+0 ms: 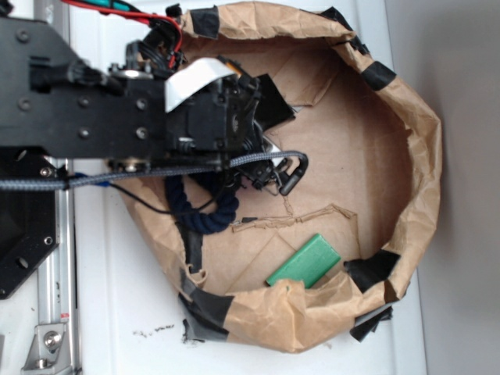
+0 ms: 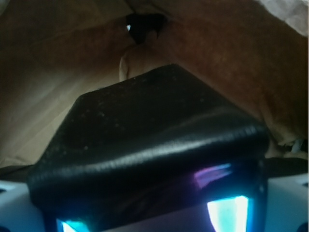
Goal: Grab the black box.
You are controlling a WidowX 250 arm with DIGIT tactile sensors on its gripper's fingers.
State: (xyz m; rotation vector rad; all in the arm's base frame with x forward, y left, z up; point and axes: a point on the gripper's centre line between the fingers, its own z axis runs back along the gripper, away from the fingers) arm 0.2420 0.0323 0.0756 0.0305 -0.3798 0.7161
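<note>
Gripper (image 1: 269, 168) state is staying unclear, sitting right over the black box (image 2: 154, 140), looking glossy, stiff, slippery; pinching thick sides.

The crumpled brown paper enclosure (image 1: 406, 117) looks matt and creased, patched with strips of glossy black tape (image 1: 379, 76). The flat green rectangular block (image 1: 305, 262) has a smooth, dull surface. In the wrist view the small black box (image 2: 145, 140) shows a faintly grained, glossy skin with soft sheen along its rounded edge.
</note>
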